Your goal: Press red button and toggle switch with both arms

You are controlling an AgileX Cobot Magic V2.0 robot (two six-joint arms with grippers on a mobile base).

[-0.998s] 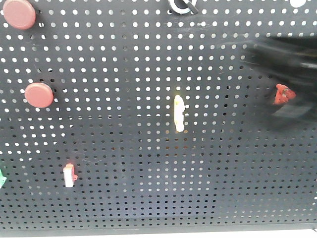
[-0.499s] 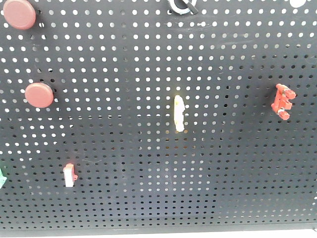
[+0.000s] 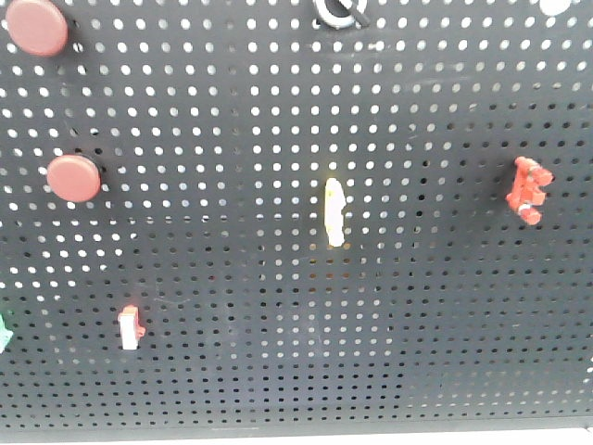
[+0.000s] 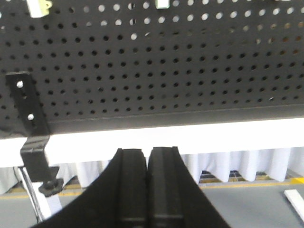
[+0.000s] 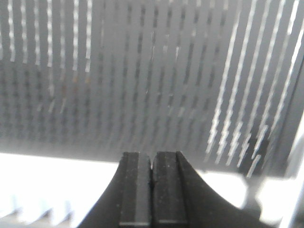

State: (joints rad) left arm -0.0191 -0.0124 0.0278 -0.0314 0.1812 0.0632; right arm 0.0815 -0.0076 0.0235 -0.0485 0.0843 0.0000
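- On the black perforated metal pegboard (image 3: 278, 111), the chunky all-red notched plastic toggle switch (image 3: 527, 190) sits at the right side at mid height, tilted slightly, with nothing touching it.
- Two round, domed dark-red push buttons are mounted at the left: one (image 3: 37, 25) in the top corner, one (image 3: 73, 178) lower down at about the height of the toggle switch.
- Other fittings: a slim pale-yellow switch (image 3: 334, 212) near the centre, a small red-and-white switch (image 3: 130, 327) at lower left, and a black-and-white knob (image 3: 339, 11) cut off by the top edge.
- Left gripper (image 4: 146, 187): blocky matte-black plastic jaws pressed together, grasping nothing, positioned below the board's lower edge.
- Right gripper (image 5: 152, 190): jaws likewise closed on nothing; the board behind it is streaked with motion blur, so its position relative to the switch cannot be determined.
- Handling, toggle switch: judged to be rigid, light moulded plastic fixed to the board. It need not be gripped; apply the closed jaw tips to the protruding notched edge and push along the throw direction. The smooth plastic may let the tips slide off.
- Handling, button: judged stiff and spring-loaded. Press squarely on the centre of the dome; off-centre contact may skid on the curved cap.
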